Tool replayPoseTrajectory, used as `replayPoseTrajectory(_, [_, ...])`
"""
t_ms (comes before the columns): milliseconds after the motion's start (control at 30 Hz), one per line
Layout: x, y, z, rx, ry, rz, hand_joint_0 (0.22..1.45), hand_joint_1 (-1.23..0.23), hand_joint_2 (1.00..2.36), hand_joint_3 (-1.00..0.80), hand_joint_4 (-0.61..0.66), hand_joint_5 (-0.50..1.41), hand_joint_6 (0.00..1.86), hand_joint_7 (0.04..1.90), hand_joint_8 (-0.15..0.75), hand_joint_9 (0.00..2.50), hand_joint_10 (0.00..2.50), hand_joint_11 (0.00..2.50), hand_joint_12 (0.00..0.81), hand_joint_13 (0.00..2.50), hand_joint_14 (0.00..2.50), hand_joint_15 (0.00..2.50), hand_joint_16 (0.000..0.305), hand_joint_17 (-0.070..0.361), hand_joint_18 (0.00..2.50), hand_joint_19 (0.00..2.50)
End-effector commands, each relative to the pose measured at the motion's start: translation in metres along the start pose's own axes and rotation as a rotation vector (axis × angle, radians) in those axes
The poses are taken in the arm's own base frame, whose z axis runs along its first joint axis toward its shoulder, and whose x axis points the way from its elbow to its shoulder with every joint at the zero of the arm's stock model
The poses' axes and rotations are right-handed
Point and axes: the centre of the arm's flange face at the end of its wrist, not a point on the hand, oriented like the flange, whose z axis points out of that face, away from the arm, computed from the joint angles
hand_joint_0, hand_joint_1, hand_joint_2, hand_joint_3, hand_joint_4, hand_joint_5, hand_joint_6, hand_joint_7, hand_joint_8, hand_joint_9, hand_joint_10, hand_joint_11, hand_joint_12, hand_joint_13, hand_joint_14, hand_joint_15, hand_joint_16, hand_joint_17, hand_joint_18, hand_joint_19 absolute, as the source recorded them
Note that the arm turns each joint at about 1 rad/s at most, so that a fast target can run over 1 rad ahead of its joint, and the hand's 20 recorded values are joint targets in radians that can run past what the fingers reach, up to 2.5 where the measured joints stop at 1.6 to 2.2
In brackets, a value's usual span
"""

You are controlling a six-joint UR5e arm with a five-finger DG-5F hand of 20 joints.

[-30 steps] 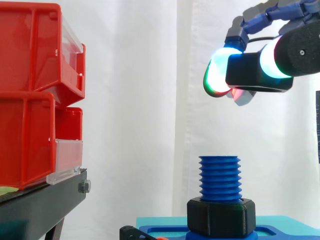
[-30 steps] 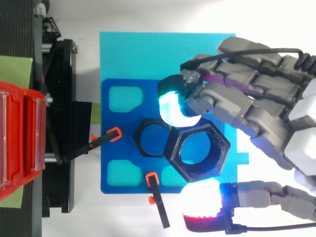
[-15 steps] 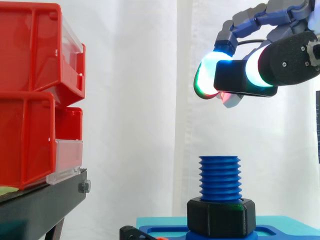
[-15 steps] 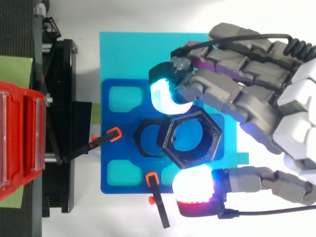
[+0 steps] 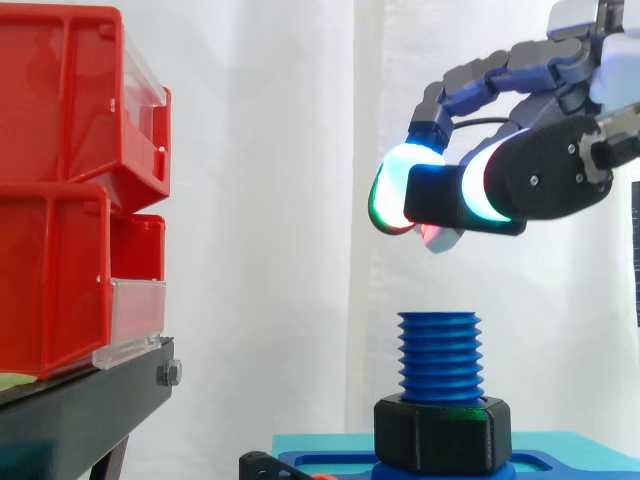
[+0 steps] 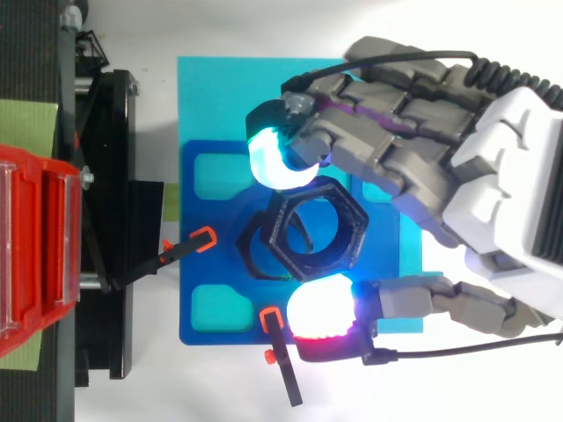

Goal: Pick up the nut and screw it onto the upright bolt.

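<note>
A black hex nut (image 6: 290, 248) is pinched between the glowing fingertips (image 6: 274, 158) and the thumb pad of my hand (image 6: 440, 176). From the top, the nut partly overlaps the bolt's place. From the side, the hand (image 5: 545, 180) hangs a short gap above the threaded blue bolt (image 5: 440, 355), slightly to its right, and the thumb hides only the right part of the nut. The bolt stands upright on a blue fixture plate (image 6: 211, 264). A second black nut (image 5: 443, 432) sits low on the bolt at its base.
Red bins (image 5: 60, 200) are stacked on a black stand (image 6: 114, 220) at the left. Two black clamps with orange tips (image 6: 202, 239) (image 6: 271, 316) lie on the blue plate beside the bolt. A cyan mat (image 6: 264, 88) lies under the plate.
The hand has carried the nut left and down, from up at the right to just above the bolt. Its hold on the nut is unchanged.
</note>
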Motion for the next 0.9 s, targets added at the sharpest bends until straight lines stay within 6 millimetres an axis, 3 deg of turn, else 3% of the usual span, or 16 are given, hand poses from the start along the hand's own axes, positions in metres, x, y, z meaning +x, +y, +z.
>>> replayPoseTrajectory(0, [0.004, -0.001, 0.002, -0.005, 0.003, 0.002, 0.58, -0.72, 1.00, -0.50, 0.25, -0.17, 0.50, 1.16, 0.296, 0.80, 0.01, 0.43, 0.301, 0.64, 0.00, 0.00, 0.031, 0.069, 0.51, 0.00])
replayPoseTrajectory(367, [0.008, 0.009, 0.001, -0.024, -0.004, 0.005, 0.58, -0.72, 1.00, -0.50, 0.25, -0.17, 0.50, 1.15, 0.298, 0.80, 0.01, 0.43, 0.302, 0.64, 0.00, 0.00, 0.031, 0.069, 0.51, 0.00])
replayPoseTrajectory(433, [0.023, 0.006, 0.001, -0.021, 0.008, -0.003, 0.58, -0.72, 1.00, -0.50, 0.25, -0.17, 0.50, 1.15, 0.298, 0.80, 0.01, 0.44, 0.302, 0.64, 0.00, 0.00, 0.031, 0.070, 0.51, 0.00])
replayPoseTrajectory(533, [0.026, 0.008, 0.003, -0.032, 0.000, 0.017, 0.58, -0.72, 1.00, -0.50, 0.25, -0.17, 0.50, 1.15, 0.298, 0.80, 0.01, 0.42, 0.302, 0.64, 0.00, 0.00, 0.031, 0.070, 0.51, 0.00])
replayPoseTrajectory(867, [0.024, 0.003, 0.006, -0.047, -0.003, 0.015, 0.58, -0.72, 1.00, -0.50, 0.25, -0.17, 0.50, 1.15, 0.296, 0.80, 0.01, 0.44, 0.305, 0.64, 0.00, 0.00, 0.032, 0.072, 0.54, 0.00])
